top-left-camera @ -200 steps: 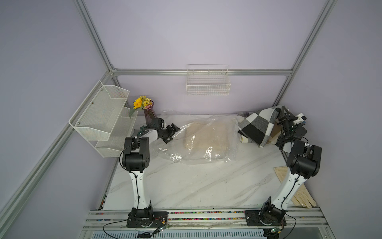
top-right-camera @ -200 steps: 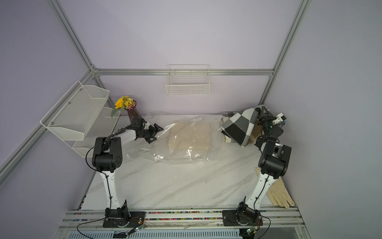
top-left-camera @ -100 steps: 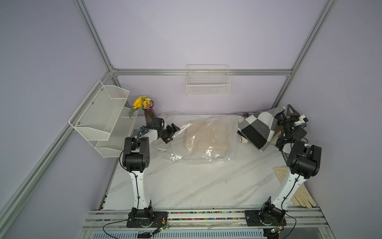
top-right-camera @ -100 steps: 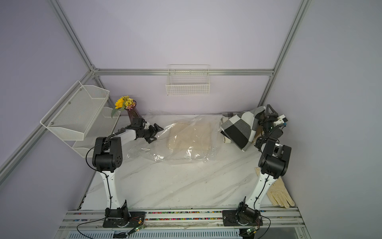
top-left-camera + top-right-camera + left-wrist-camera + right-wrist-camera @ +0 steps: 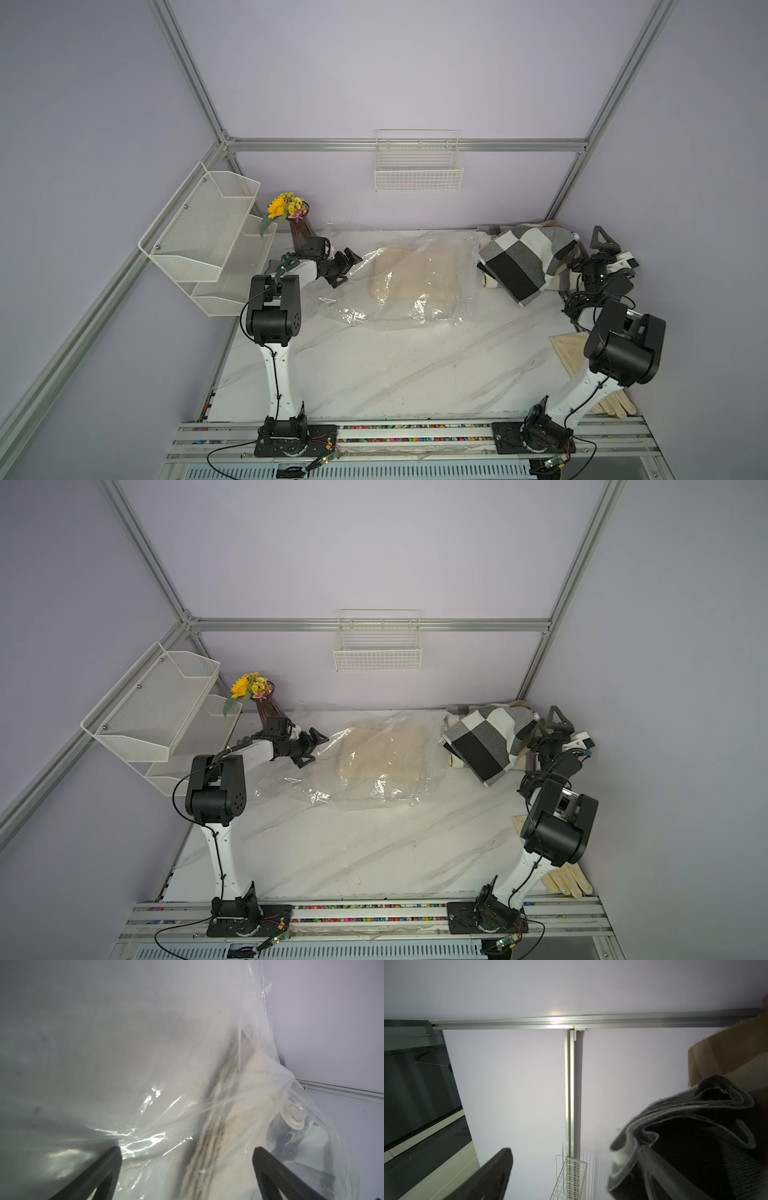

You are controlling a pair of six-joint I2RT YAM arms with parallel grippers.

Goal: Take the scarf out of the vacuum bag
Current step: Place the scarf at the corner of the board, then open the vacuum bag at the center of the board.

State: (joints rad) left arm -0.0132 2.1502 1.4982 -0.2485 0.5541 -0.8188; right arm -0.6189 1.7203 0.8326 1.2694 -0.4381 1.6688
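- Out of the vacuum bag (image 5: 415, 286): the checked scarf (image 5: 519, 266), heaped at the far right of the surface (image 5: 395, 365), close to the back wall, with its near corner just beside the bag's right edge.
- Right tool (image 5: 574, 1151) spread wide and clamping nothing. Folds of the scarf draped against one jaw, with bare wall and frame showing between the two.
- Judged a sensible drop-off spot: within the right arm's easy reach, and off to one side so that cloth and plastic do not tangle.
- Bag lying crumpled across the middle of the surface, round white valve cap (image 5: 294, 1114) on the face toward the left wrist camera, and a pale beige cloth (image 5: 411, 274) inside, so not empty.
- Left tool (image 5: 347, 270) likewise spread wide and empty, poised just beside the bag's left end with jaws aimed into the plastic. Most likely stationed there to brace the bag against a pull from the opposite side.
- Through the glare, unclear whether touching the plastic or only hovering at it.
- Task essentially done, going by the layout. Main remaining risk: snagging the draped folds and dragging the scarf along on any retreat of the right arm.
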